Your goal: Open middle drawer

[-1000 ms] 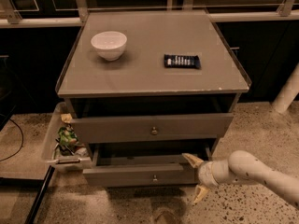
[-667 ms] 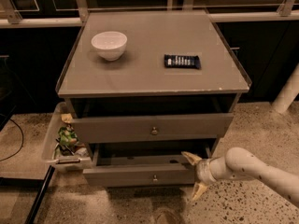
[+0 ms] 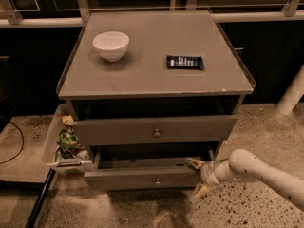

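Observation:
The grey cabinet (image 3: 156,80) shows two drawer fronts under a dark top slot. The upper front, with a small brass knob, is the top drawer (image 3: 118,129); it stands nearly flush with the frame. Below it the middle drawer (image 3: 123,178) is pulled out a little, showing its grey tray. My gripper (image 3: 197,177) is low at the right, at the right end of the middle drawer's front, below the top drawer. It is open, with one fingertip (image 3: 194,163) above the front's top edge and one below.
A white bowl (image 3: 110,45) and a dark remote-like bar (image 3: 185,61) lie on the cabinet top. A white bin (image 3: 52,148) with snack packets stands at the cabinet's left. A white post (image 3: 292,96) stands at the right, and a dark cable (image 3: 19,141) lies at the left on the speckled floor.
My gripper and arm have shifted very slightly left toward the middle drawer's right end. The drawers have not visibly moved.

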